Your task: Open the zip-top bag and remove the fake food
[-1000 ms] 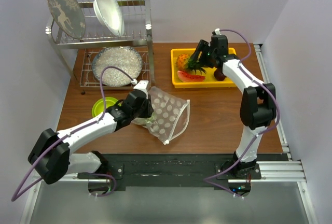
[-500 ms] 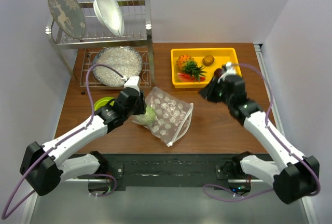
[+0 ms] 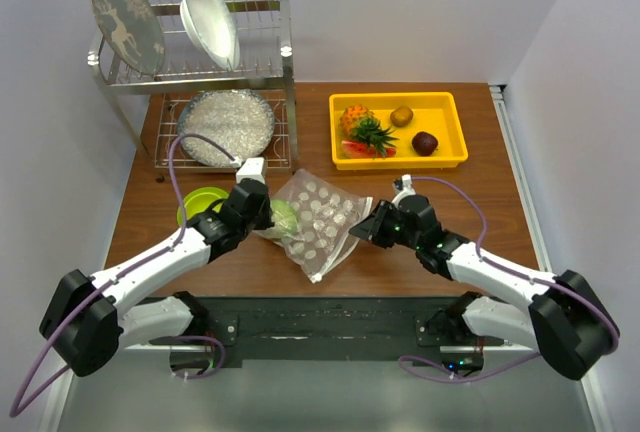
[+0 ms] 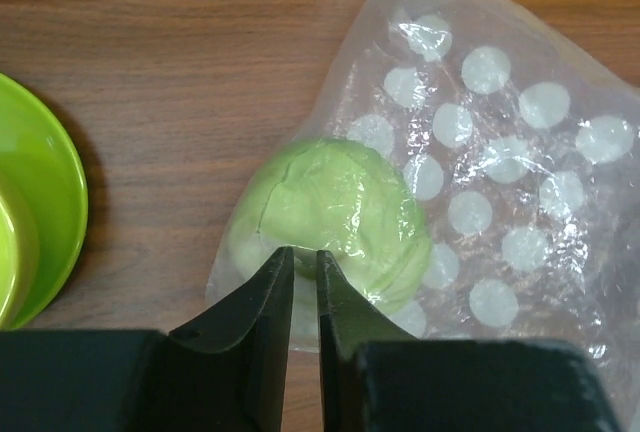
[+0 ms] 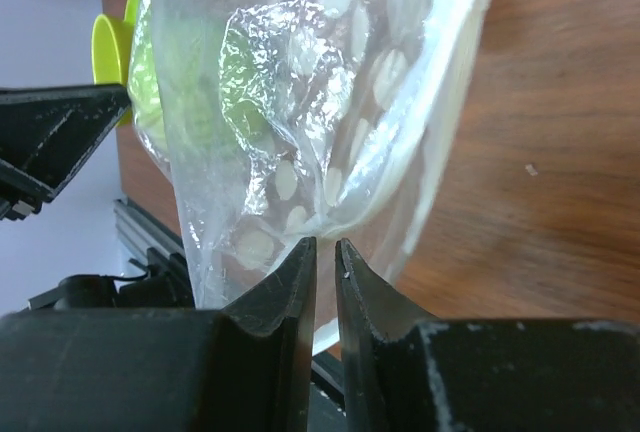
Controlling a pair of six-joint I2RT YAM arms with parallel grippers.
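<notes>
left pincer [image 4: 303, 252] nearly closed | right pincer [image 5: 325, 242] seemingly likewise | arms angled inward

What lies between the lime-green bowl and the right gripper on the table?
In the top view, the left gripper and the zip-top bag, holding a green fruit, lie there.

The lime-green plastic bowl [image 4: 40, 212] is cut off by the left wrist view's left edge. The round green toy fruit [image 4: 340, 217] is blurred behind the clear white-dotted zip-top plastic bag [image 4: 500, 152], whose film perhaps sits between the tips of the left gripper [image 4: 303, 257]; overhead, those tips are hidden.
</notes>
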